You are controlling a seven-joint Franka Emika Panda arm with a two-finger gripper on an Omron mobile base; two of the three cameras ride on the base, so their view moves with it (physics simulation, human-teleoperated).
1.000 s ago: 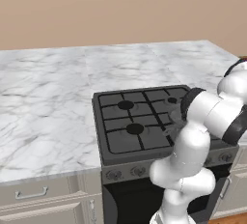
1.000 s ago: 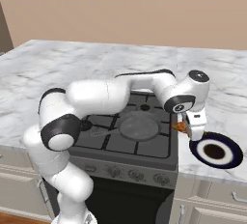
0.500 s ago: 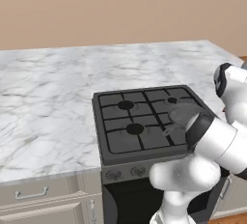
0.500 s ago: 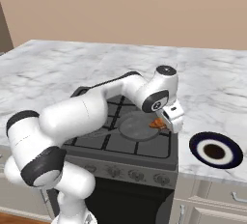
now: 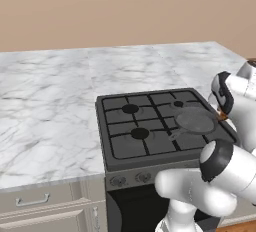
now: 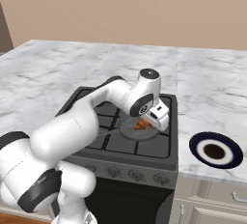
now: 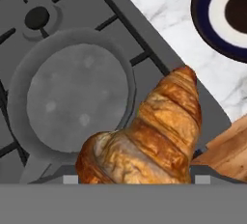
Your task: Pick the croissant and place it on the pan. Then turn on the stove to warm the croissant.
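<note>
Lower centre of the hand view: we hold the croissant (image 7: 147,141) clamped in our gripper (image 7: 132,179), above the pan (image 7: 72,97), whose rim lies to the frame's upper left; on the stove (image 6: 91,117) in the right base view, gripper (image 6: 153,120) over pan (image 6: 130,130); bowl (image 6: 215,150) at right, well apart

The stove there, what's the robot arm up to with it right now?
The robot arm's gripper is carrying a croissant over the stove. It hangs just above a round grey pan that sits on a front burner, so the pastry is not set down yet. The pan has nothing in it. A dark-rimmed bowl sits on the marble counter beside the stove.
</note>
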